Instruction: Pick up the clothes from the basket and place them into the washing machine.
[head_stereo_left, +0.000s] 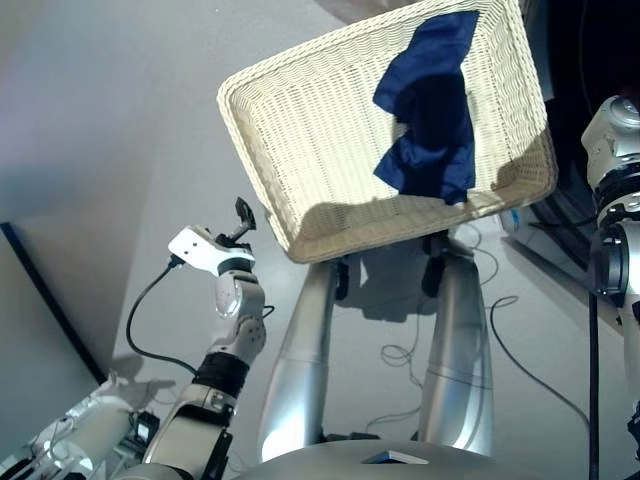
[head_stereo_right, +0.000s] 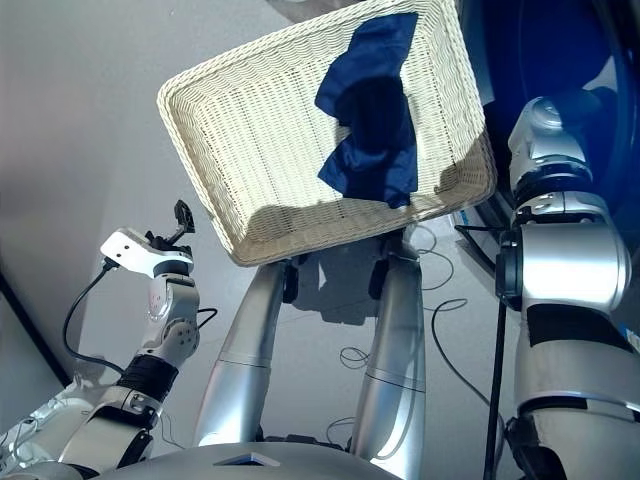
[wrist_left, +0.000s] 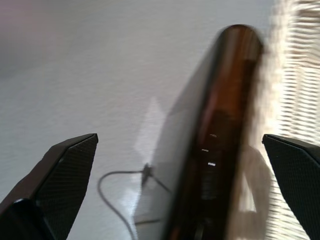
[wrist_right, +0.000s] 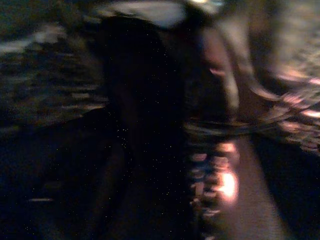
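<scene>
Head view: limp navy garment (head_stereo_left: 428, 110) in woven basket (head_stereo_left: 300, 120); left gripper (head_stereo_left: 243, 215) spread wide, empty; right's grip perhaps unreadable.

Left gripper (wrist_left: 182, 192) jaws spread wide, cream basket (wrist_left: 300, 75) beside them, thin cable (wrist_left: 117, 175) on pale floor (wrist_left: 90, 75)

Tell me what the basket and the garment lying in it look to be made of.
The basket: woven wicker or a similar fibre, cream-white and matt, judging by the even ribbed weave and braided rim. The navy blue garment: soft, thin cloth, probably cotton or a blend, since it lies limp in folds and creases with no sheen.
</scene>
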